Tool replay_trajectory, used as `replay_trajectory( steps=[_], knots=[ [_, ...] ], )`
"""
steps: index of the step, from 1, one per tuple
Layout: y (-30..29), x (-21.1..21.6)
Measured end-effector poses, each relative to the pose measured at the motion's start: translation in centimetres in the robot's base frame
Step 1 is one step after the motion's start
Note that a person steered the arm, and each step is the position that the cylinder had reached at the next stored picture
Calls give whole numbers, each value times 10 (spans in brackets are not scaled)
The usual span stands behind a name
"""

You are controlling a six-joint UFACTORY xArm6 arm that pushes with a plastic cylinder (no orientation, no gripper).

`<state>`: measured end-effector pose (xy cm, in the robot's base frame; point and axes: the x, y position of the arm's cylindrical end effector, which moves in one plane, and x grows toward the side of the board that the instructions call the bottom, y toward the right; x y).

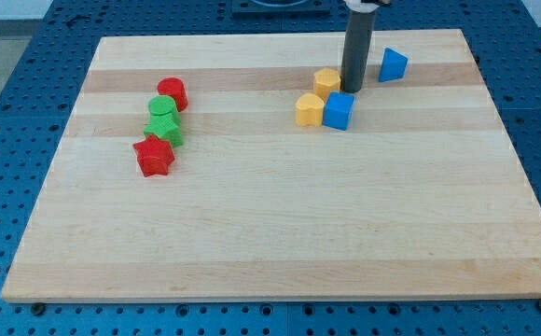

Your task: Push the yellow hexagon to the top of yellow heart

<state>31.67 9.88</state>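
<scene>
Blue perforated metal frames a pale wooden surface (280,233), and the one camera view shows everything I have to work with. My tool is only a straight dark rod with nothing to clench or release, so it grasps nothing; my tip (352,90) rests on the surface just beside the right edge of the yellow block (326,81) at the view's top, which I take to be the yellow hexagon, though its outline is too small to be sure. Just below and to the left of it sits the other yellow block (310,109), which I take for the yellow heart, and touching that one's right side is a blue cube-like block (339,110). The hexagon thus lies already near the heart's upper side, so little travel seems left. The risk, as I judge it, is crowding: these three blocks sit so close that a push leftward from where my tip stands could carry the hexagon past the heart, and any downward drift could jam it into the heart or nudge the blue block and shift the heart itself. Counting: two yellow blocks; two blue ones, the second a blue wedge-like block (393,64) to the right of my rod; two red ones, a red cylinder (173,92) and a red star (154,156); and two green blocks (164,121) stacked closely between the reds, shapes unclear.
</scene>
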Motion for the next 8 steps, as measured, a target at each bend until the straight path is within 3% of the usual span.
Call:
replay_trajectory(
  steps=[2, 3, 5, 7, 8],
  knots=[
    [-23, -9],
    [-62, -10],
    [-94, -40],
    [-173, -34],
    [-174, -23]
  ],
)
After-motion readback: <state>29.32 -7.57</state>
